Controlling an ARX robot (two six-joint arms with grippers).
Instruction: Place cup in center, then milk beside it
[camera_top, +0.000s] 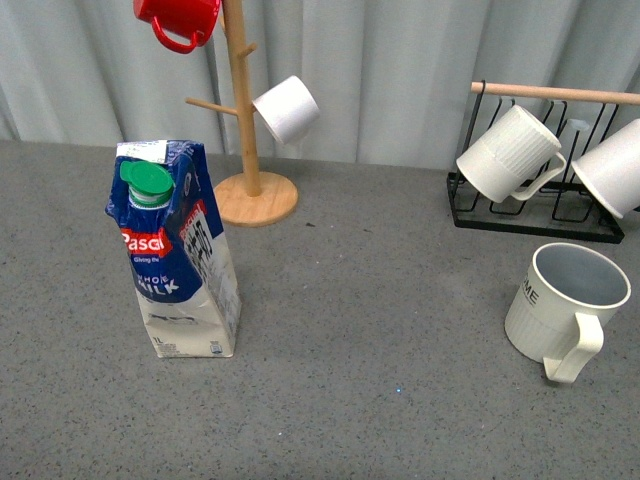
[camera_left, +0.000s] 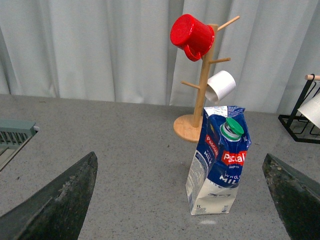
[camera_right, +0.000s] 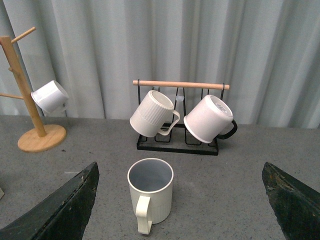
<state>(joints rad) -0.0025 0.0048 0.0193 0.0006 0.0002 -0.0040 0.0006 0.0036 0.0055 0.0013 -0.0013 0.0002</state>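
Cup (camera_top: 565, 305) upright on table's right side, handle toward robot, just before wire rack (camera_top: 560, 93). Milk (camera_top: 175, 262) upright at left, near mug tree (camera_top: 241, 110). Only front view shows both; bare table (camera_top: 380, 330) lies between. Left jaws, right jaws: wide apart, empty.

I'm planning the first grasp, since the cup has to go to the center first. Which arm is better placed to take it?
Right, most likely. The cup stands on the robot's right, straight ahead of the open right gripper; the left gripper faces the milk.
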